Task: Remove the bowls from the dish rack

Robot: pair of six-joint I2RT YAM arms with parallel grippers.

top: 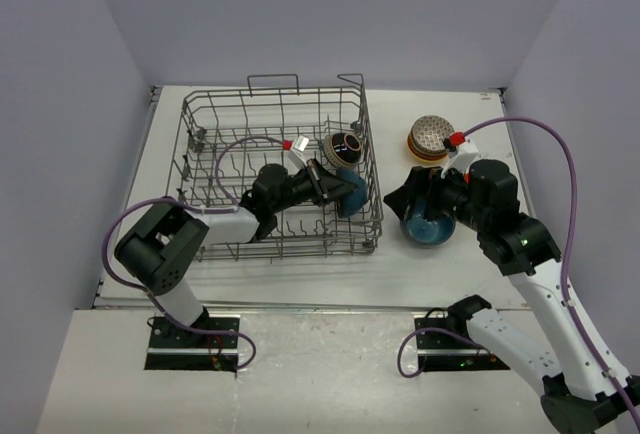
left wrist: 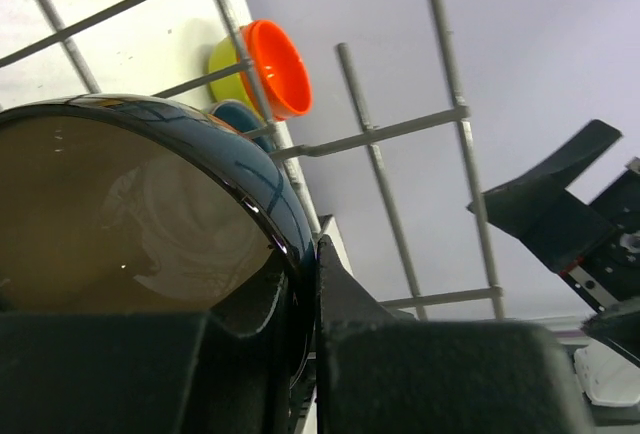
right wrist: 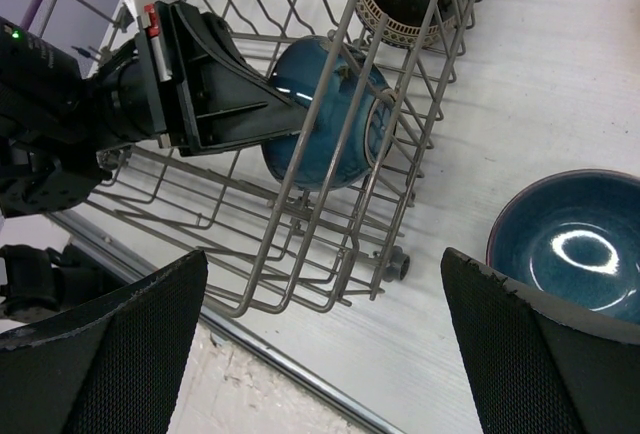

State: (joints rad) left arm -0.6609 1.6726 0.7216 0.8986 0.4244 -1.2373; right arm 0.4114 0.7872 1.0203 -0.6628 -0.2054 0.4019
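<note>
The grey wire dish rack stands left of centre. My left gripper reaches into its right end and is shut on the rim of a dark blue bowl, which stands on edge against the rack's right wall. In the left wrist view the fingers clamp that bowl's rim. A black patterned bowl stands in the rack just behind it. My right gripper is open and empty above a second blue bowl, which sits upright on the table beside the rack.
A stack of bowls with a patterned one on top and orange and yellow ones below stands on the table at the back right. Through the rack wires the left wrist view shows an orange bowl and a yellow one.
</note>
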